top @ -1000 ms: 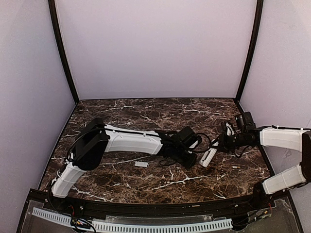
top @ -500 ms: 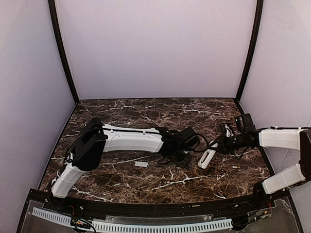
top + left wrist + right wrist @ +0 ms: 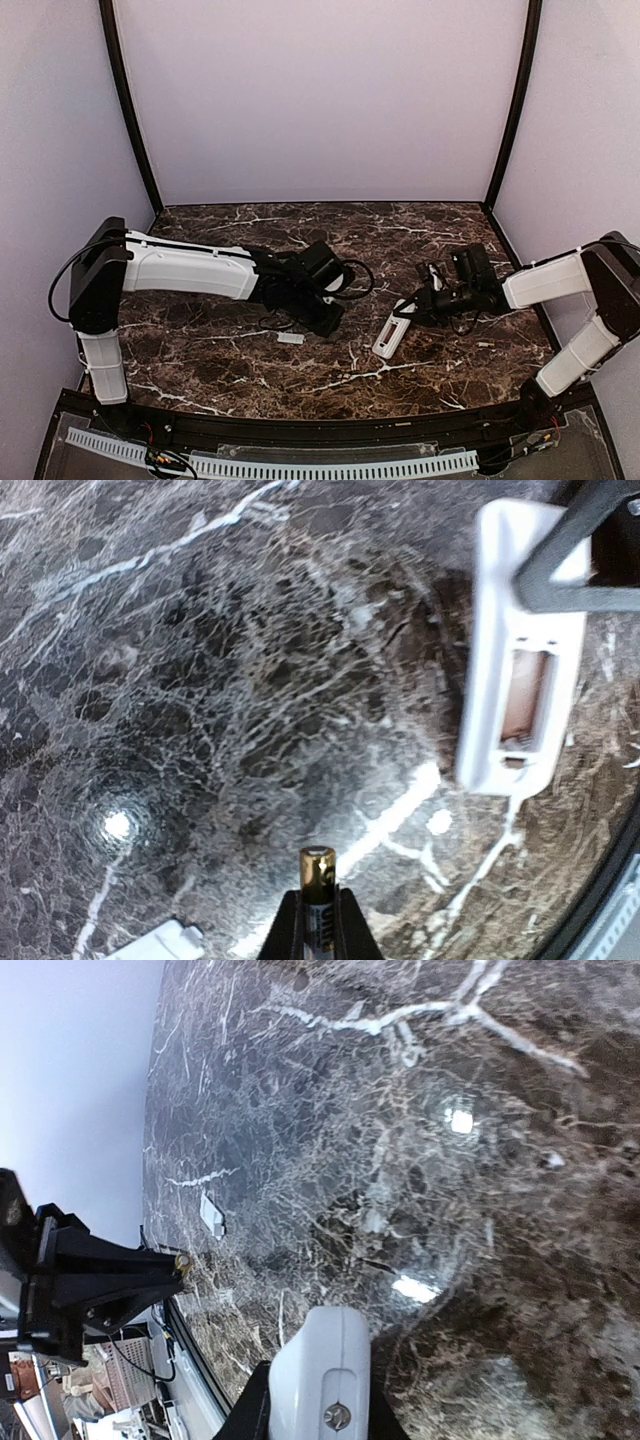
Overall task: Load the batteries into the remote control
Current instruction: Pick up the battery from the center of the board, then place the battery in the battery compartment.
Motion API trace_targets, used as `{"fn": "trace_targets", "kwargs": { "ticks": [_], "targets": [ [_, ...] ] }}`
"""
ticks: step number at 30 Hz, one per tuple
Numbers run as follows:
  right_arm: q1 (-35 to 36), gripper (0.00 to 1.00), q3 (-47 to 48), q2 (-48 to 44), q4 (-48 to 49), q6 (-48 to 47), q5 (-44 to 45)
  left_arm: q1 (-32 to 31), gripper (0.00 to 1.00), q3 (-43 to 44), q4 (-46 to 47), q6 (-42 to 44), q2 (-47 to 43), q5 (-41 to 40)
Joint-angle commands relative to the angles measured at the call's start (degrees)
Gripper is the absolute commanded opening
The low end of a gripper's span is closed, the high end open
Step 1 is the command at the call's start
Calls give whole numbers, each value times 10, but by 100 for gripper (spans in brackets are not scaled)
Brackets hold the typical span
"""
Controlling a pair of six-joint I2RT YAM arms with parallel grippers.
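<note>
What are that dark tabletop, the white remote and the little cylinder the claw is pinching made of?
The tabletop looks like polished dark marble or a marble-print laminate: white veins and mirror-like lamp glints. The remote is probably matte white moulded plastic, judging by its crisp edges and open recess. The battery seems to be a metal can with a glossy dark wrap and a gold-toned cap.

Bare dark marble bench [image 3: 352, 335] lies open between the left end effector [image 3: 318, 920], pinching a slim dark-and-gold battery [image 3: 318, 880], and the slim white plastic remote control [image 3: 520, 680]. The right end effector [image 3: 415, 310] covers the remote's far end. A flat white cover piece [image 3: 291, 338] lies near the left one.
</note>
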Motion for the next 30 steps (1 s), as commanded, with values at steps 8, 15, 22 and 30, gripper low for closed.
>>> {"fn": "trace_targets", "kwargs": {
  "ticks": [8,15,22,30],
  "targets": [
    [67,0,6,95,229,136,-13,-11,0,-48,83,-73,-62,95],
    [95,0,5,153,325,199,-21,-13,1,-41,83,-81,-53,95],
    [100,0,14,174,353,216,-30,-17,2,-30,76,-74,-32,105],
    [101,0,19,183,368,233,-42,-18,3,-13,54,-69,-15,94]
  ]
}}
